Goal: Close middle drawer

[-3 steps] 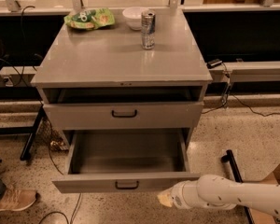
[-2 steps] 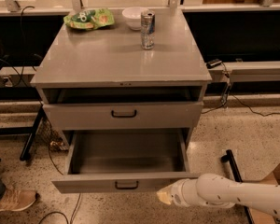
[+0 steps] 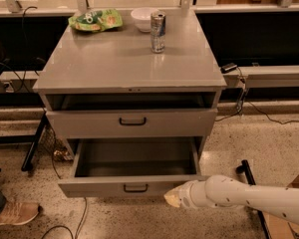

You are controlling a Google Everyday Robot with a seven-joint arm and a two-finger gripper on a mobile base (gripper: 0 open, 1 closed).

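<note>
Cabinet top (image 3: 114, 66): we've got one green snack bag (image 3: 95, 20), one white bowl (image 3: 142, 18), one can (image 3: 158, 31)
Floor: one shoe (image 3: 12, 213) at left, cables (image 3: 65, 222) beside it
Drawers: we count two; top drawer (image 3: 132, 123) slightly ajar
Middle drawer (image 3: 104, 187): pulled well out, lowest in view
Gripper (image 3: 172, 199): right at that front's right end; how far open, we cannot tell

The pincer (image 3: 172, 199) moved left and slightly farther away, from over the floor (image 3: 139, 223) to the right part of the middle drawer's (image 3: 89, 188) front, right of its handle (image 3: 136, 187). The white forearm (image 3: 249, 199) followed it leftward. The drawer front slid a little farther in, so less of its interior showed.
</note>
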